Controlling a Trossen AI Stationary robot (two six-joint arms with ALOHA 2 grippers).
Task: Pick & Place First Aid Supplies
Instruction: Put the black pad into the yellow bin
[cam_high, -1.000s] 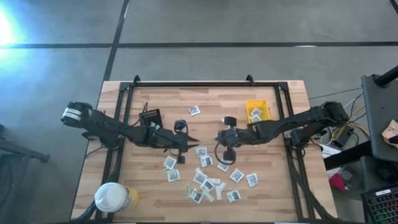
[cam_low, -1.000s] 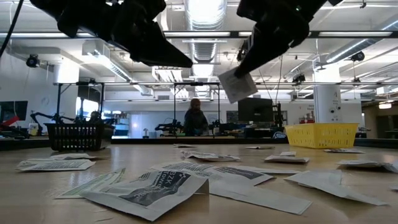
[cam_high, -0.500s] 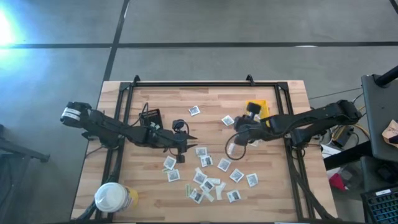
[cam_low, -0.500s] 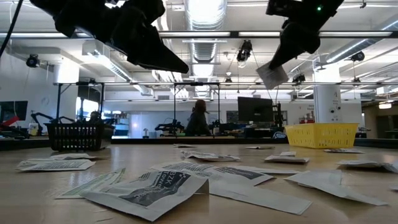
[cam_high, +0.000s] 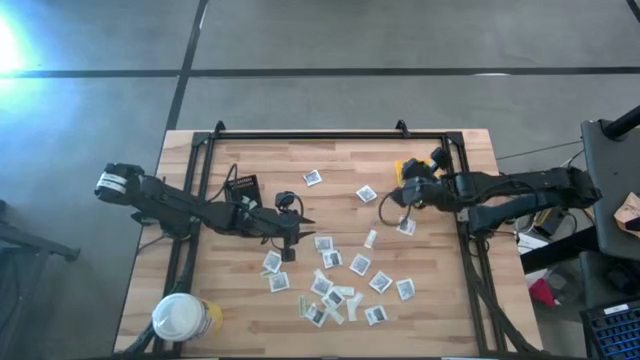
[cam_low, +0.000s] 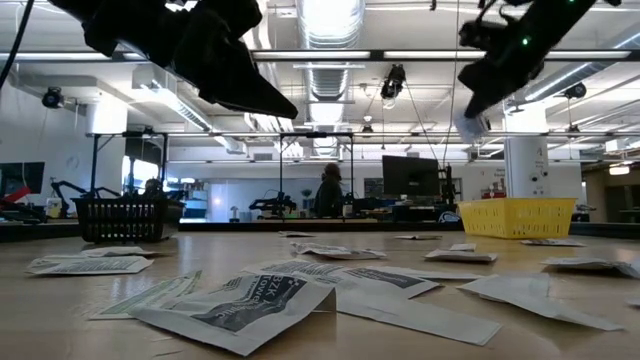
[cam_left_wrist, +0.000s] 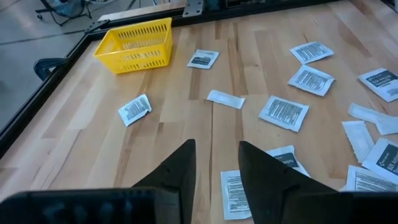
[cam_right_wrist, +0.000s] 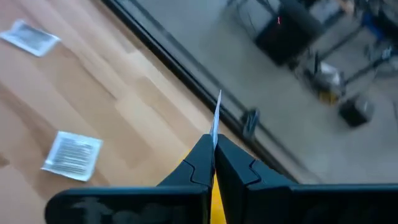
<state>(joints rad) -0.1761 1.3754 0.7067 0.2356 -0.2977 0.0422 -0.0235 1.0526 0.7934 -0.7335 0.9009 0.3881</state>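
Several first aid packets (cam_high: 335, 285) lie flat and scattered on the wooden table, also in the left wrist view (cam_left_wrist: 284, 112). My left gripper (cam_left_wrist: 217, 149) is open and hovers above the packets left of the table's middle (cam_high: 303, 219). My right gripper (cam_high: 398, 197) is shut on one white packet (cam_low: 470, 126). It hangs high over the table beside the yellow bin (cam_high: 414, 170). My right gripper pinches the white packet between its two fingertips (cam_right_wrist: 205, 149). The packet's free part (cam_right_wrist: 216, 115) sticks out past the tips and shows edge-on. In the low view it hangs tilted below the fingers (cam_low: 488, 92), lifted clear of the table.
A black basket (cam_high: 243, 187) stands at the left behind my left arm. A yellow tub with a white lid (cam_high: 180, 318) sits at the near left corner. A black frame (cam_high: 330, 133) borders the table. Bare wood lies between the bin and the packets (cam_left_wrist: 186, 93).
My right gripper has carried the packet from above the table's middle toward the right and far side, up to the yellow bin. Its wrist has rolled on the way, and the packet has stayed clear of the table.
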